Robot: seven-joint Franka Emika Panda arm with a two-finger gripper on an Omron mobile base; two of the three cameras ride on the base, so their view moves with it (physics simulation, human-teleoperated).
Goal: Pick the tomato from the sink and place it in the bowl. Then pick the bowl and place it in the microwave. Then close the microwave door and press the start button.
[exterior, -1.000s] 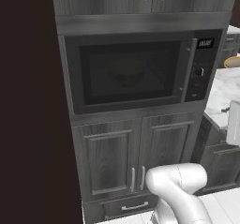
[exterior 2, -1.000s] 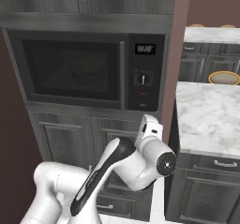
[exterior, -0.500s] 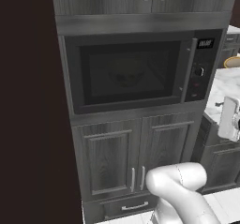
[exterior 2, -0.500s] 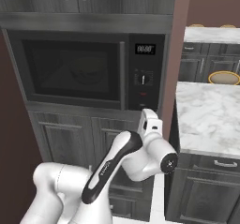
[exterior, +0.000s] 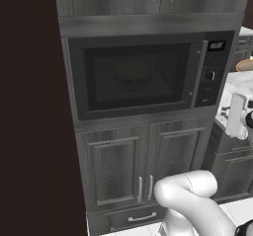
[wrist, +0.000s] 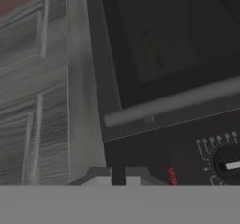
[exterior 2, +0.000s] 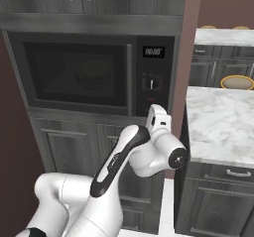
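The microwave [exterior: 143, 77] is built into grey cabinets, and its dark-glass door [exterior 2: 74, 75] is shut. Through the glass the bowl [exterior: 133, 79] shows faintly on the turntable; the tomato cannot be made out and the sink is out of view. The door's bar handle [wrist: 178, 101] runs across the hand view. My gripper [wrist: 118, 176] is slightly open, holds nothing and sits close before the lower part of the black control panel [exterior 2: 155, 77], near a red label [wrist: 172, 176] and the knob [wrist: 228, 163]. The white hand [exterior 2: 158, 119] hangs just below the panel.
Panelled grey cabinet doors [exterior: 138, 161] stand under the microwave, with a drawer below them. A white marble counter [exterior 2: 218, 117] on dark cabinets lies to the right, close to my hand. A dark wall [exterior: 29, 106] closes off the left.
My hand has risen and moved in towards the control panel's lower part. The microwave door stays shut.
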